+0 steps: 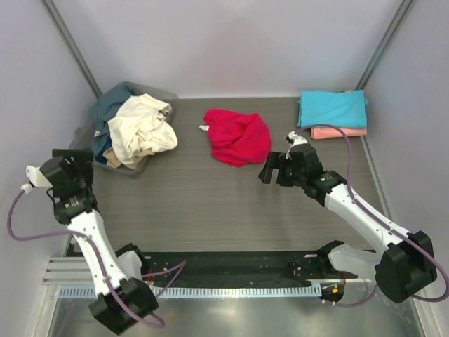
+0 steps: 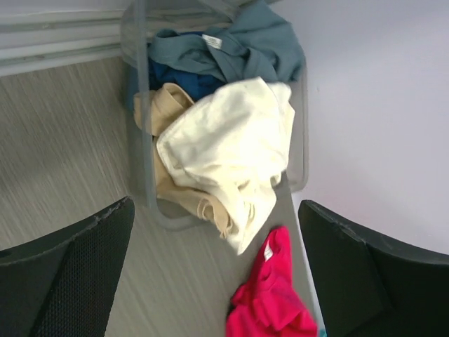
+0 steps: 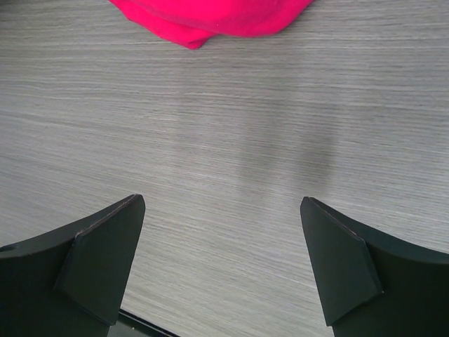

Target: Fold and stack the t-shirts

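A crumpled crimson red t-shirt (image 1: 237,136) lies on the table's middle back; it also shows in the left wrist view (image 2: 270,295) and the right wrist view (image 3: 210,15). A cream t-shirt (image 1: 142,129) and a slate blue t-shirt (image 1: 111,112) are heaped in the grey tub (image 1: 163,95). A folded turquoise t-shirt (image 1: 332,109) lies on a folded salmon pink one (image 1: 340,133) at the back right. My left gripper (image 1: 70,163) is open and empty, near the tub. My right gripper (image 1: 275,170) is open and empty over bare table, just right of the red shirt.
The grey tub (image 2: 137,133) stands at the back left against the wall, with cloth spilling over its rim. White walls close the table on the left, back and right. A black rail (image 1: 231,270) runs along the near edge.
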`<action>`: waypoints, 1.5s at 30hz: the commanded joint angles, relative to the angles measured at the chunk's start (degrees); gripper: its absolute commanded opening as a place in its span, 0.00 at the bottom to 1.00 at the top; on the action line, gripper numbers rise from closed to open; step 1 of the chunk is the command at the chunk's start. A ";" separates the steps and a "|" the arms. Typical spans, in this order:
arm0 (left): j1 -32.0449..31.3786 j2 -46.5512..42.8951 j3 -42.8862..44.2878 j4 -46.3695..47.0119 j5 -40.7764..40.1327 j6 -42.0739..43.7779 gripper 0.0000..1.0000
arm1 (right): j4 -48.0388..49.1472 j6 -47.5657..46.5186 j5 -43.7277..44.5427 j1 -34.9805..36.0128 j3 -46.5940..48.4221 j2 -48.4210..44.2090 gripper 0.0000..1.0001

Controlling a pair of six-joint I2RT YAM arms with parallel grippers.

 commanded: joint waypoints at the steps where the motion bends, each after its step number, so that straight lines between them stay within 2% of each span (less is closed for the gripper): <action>1: -3.68 -7.70 -1.39 -4.86 -1.82 10.31 1.00 | -0.40 -0.63 -1.10 0.10 4.48 1.31 0.99; 6: -12.38 -9.58 -0.96 -7.67 -2.53 16.11 0.99 | -0.05 -1.08 -3.03 1.42 11.42 12.88 0.99; 8: -16.15 -7.47 0.18 -9.07 -0.26 20.22 0.99 | -0.84 -2.39 -1.46 5.70 17.12 17.82 0.99; 12: -22.67 -1.94 3.87 -17.06 -1.82 28.22 0.98 | -3.65 -4.41 5.22 11.78 27.76 29.41 0.99; 14: -23.73 -0.88 3.45 -20.85 -1.47 30.87 0.98 | -4.88 -5.20 7.59 12.49 34.87 36.18 0.99; 15: -24.17 -1.22 2.66 -21.29 -3.82 31.49 0.98 | -6.19 -5.99 9.00 12.67 37.33 38.38 0.99; 18: -27.51 -4.03 1.42 -19.63 -0.96 30.36 0.98 | -9.87 -8.01 13.39 13.29 48.23 48.05 0.99; 19: -27.60 -4.47 0.98 -18.67 -1.38 30.62 0.99 | -11.11 -8.54 14.62 13.81 53.65 53.38 0.99; 22: -27.78 -4.13 0.80 -18.65 -1.91 30.97 0.98 | -15.51 -10.30 18.76 14.78 63.07 60.53 0.99; 23: -28.04 -3.95 0.80 -18.57 -1.91 31.06 0.98 | -16.39 -10.57 19.64 14.78 65.11 64.90 0.99; 26: -28.74 -3.07 0.71 -18.31 -1.21 31.24 0.98 | -19.82 -11.45 24.55 14.78 70.66 70.46 0.99; 30: -29.10 -3.86 0.71 -18.22 -1.47 31.32 0.98 | -20.71 -11.98 28.87 14.52 70.94 71.89 0.95; 35: -29.71 -4.39 0.54 -17.78 -1.21 31.41 0.98 | -20.53 -13.12 30.37 13.82 69.09 72.16 0.81; 37: -29.88 -4.30 0.54 -17.87 -1.12 31.41 0.98 | -20.53 -13.21 30.11 13.03 68.65 72.16 0.59; 39: -29.97 -4.22 0.54 -17.78 -1.12 31.50 0.98 | -20.62 -13.47 30.28 11.89 68.39 72.16 0.47; 40: -30.06 -4.48 0.54 -17.78 -1.21 31.50 0.98 | -20.53 -13.64 30.19 11.53 68.12 71.98 0.34; 42: -30.15 -4.92 0.54 -17.87 -1.47 31.59 0.97 | -20.62 -14.17 29.32 10.83 67.86 71.54 0.21; 43: -30.24 -5.18 0.54 -17.87 -1.73 31.59 0.97 | -20.62 -14.26 28.88 10.48 67.34 70.50 0.06; 44: -30.24 -5.35 0.54 -17.87 -1.82 31.59 0.97 | -20.79 -14.17 28.53 10.48 66.98 69.44 0.01; 45: -30.41 -5.53 0.54 -17.87 -1.91 31.59 0.97 | -20.97 -14.26 28.09 10.56 66.54 68.30 0.01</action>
